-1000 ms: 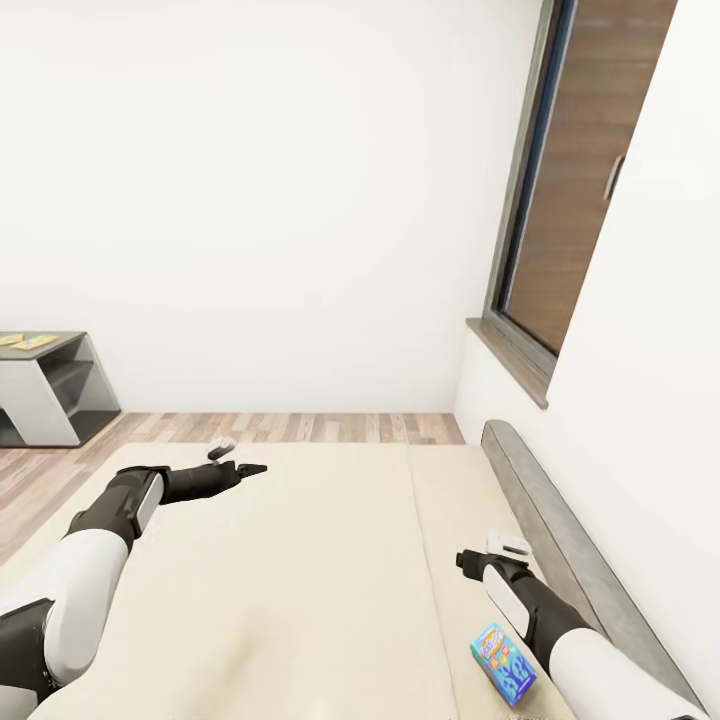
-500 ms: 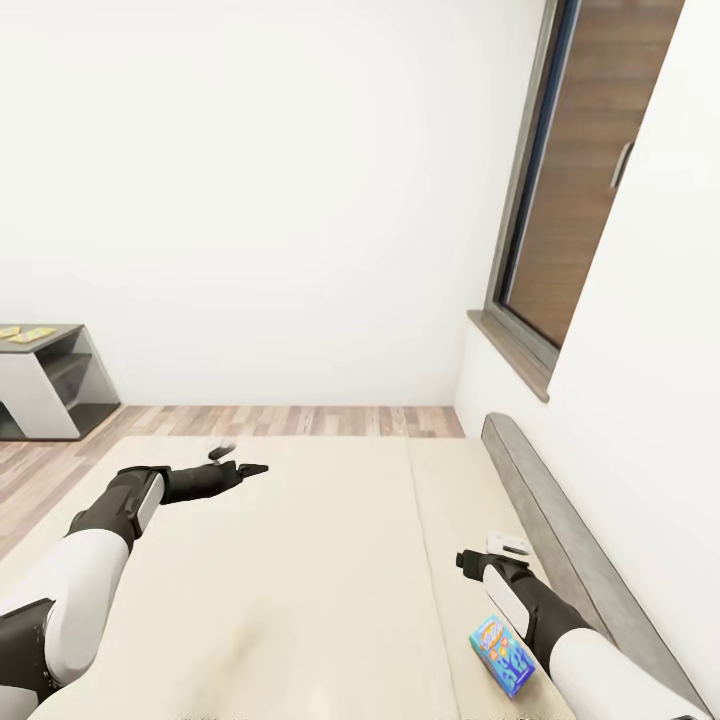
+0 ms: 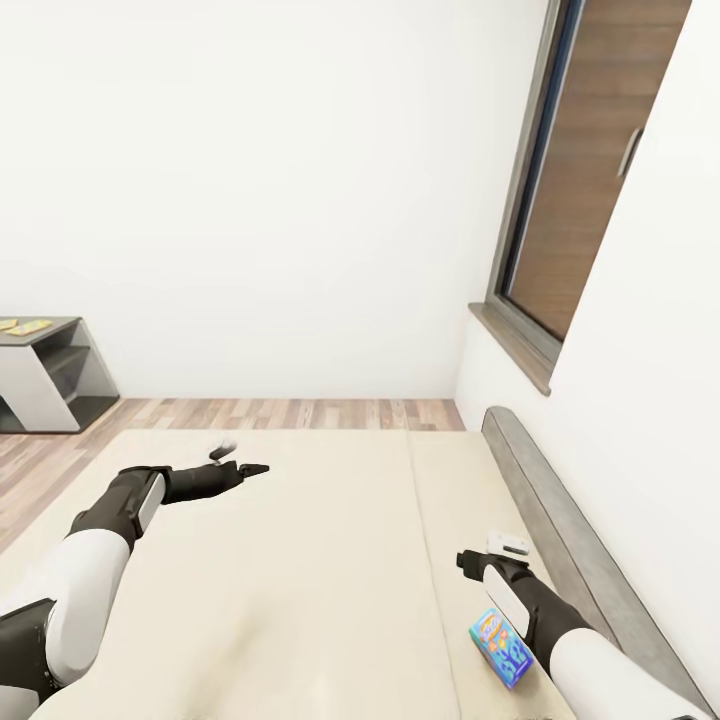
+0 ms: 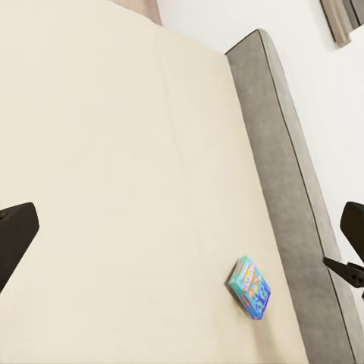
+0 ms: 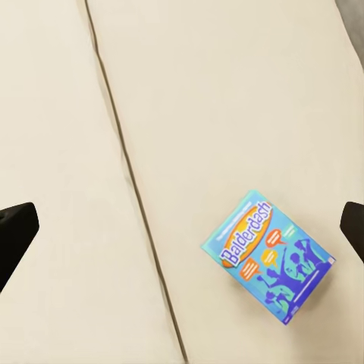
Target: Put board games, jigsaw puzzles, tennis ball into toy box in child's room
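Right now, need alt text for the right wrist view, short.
A bright blue board game box printed "Balderdash" lies flat and askew on the beige mattress, beside a seam that runs across the bedding. The dark tips of the open right gripper show at the picture's two side edges, apart from the box and holding nothing.

Bare bed (image 3: 330, 560) all round the board game (image 3: 500, 647); headboard (image 3: 570, 540) walls one side.

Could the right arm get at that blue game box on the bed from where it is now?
Probably yes. The blue game box lies flat on the bare bed, just beside the right arm, and the right gripper is open above it with nothing between. It would need to come down first.
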You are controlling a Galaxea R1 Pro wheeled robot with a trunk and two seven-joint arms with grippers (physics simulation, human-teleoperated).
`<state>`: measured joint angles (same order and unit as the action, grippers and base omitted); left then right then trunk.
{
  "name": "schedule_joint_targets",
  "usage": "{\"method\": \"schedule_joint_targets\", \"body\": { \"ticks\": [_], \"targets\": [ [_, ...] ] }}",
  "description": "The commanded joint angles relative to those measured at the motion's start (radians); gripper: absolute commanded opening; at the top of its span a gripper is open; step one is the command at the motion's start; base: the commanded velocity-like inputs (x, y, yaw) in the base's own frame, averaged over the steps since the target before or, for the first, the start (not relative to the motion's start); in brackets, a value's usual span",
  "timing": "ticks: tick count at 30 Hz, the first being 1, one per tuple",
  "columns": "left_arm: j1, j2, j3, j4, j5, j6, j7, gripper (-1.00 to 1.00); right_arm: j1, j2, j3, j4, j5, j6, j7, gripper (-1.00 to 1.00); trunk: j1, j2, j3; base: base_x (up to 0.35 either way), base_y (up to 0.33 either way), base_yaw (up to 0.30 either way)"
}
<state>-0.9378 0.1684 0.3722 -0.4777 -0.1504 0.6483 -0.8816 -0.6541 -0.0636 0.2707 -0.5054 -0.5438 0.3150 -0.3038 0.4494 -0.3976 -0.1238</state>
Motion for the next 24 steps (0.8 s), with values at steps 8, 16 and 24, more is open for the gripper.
{"method": "schedule_joint_targets", "body": {
  "ticks": [8, 16, 24],
  "targets": [
    [-0.001, 0.000, 0.008, 0.000, -0.011, 0.007, -0.008, 1.00, -0.001, 0.005, 0.010, -0.005, 0.021, 0.004, -0.009, 1.00, 0.001, -0.002, -0.011, 0.000, 0.000, 0.000],
    [-0.001, -0.001, 0.008, 0.000, -0.012, 0.007, -0.008, 1.00, -0.001, 0.011, 0.010, -0.005, 0.062, 0.004, -0.009, 1.00, 0.001, -0.002, -0.012, 0.000, 0.000, 0.000],
    [-0.001, -0.001, 0.008, 0.000, -0.011, 0.007, -0.008, 1.00, -0.001, 0.012, 0.010, -0.005, 0.064, 0.004, -0.009, 1.00, 0.001, -0.002, -0.012, 0.000, 0.000, 0.000]
  ]
}}
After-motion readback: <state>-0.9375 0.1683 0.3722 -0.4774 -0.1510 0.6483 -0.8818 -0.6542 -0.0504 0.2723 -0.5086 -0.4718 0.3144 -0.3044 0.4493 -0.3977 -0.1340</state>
